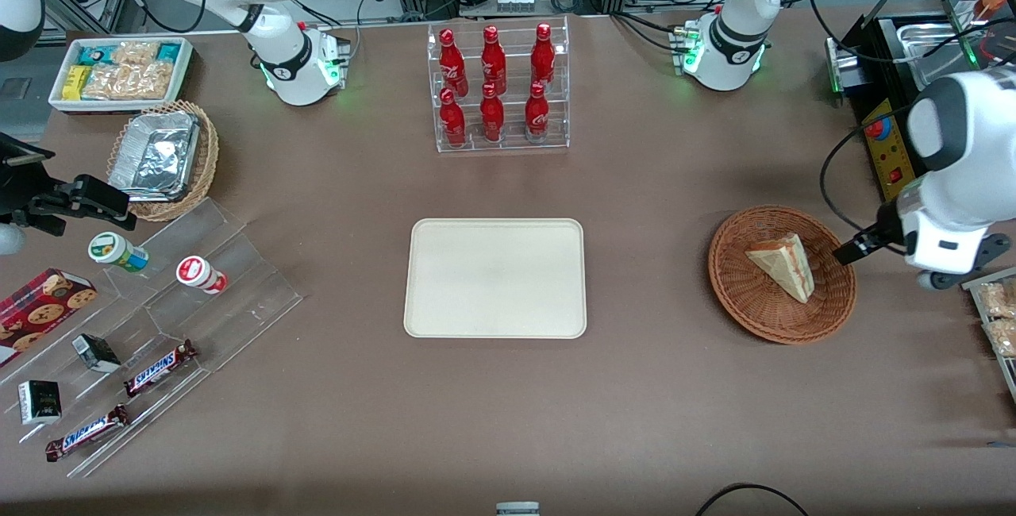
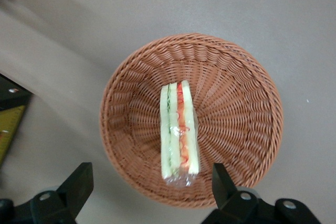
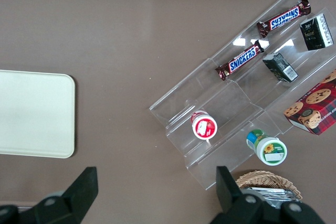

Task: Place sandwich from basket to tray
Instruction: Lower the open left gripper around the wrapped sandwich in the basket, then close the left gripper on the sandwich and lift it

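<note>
From the front, the sandwich (image 1: 782,264) lies in the basket (image 1: 746,306) toward the working arm's end of the worktop (image 1: 667,405), well apart from the tray (image 1: 444,317); the gripper (image 1: 853,250) hangs high above the basket's rim, well above the wedge. The left wrist view adds what the front hides: the fingers (image 2: 79,184) stand wide and empty, and the sandwich's long axis points into the gap between them, filling layers facing up.
</note>
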Robot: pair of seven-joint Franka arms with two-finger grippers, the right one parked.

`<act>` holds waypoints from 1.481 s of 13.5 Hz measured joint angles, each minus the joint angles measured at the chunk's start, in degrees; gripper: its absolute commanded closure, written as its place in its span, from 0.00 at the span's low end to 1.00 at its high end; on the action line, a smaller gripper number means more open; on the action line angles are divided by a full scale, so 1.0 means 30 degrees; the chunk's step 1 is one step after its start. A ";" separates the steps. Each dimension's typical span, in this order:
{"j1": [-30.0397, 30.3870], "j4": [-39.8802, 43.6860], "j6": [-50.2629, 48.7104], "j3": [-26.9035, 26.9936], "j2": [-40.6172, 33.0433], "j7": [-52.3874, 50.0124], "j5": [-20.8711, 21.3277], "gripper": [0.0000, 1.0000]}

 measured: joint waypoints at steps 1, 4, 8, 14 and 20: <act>-0.0003 -0.0856 0.1260 -0.0015 0.0171 -0.0846 -0.0001 0.00; 0.0005 -0.3147 0.4275 -0.0008 0.0440 -0.2126 -0.0001 0.00; 0.0003 -0.3954 0.5750 -0.0009 0.1413 -0.2975 -0.0016 0.01; -0.0105 -0.3968 0.6755 -0.0081 0.2712 -0.3385 -0.0016 0.01; -0.0419 -0.3968 0.7091 -0.0226 0.3617 -0.3451 -0.0016 0.33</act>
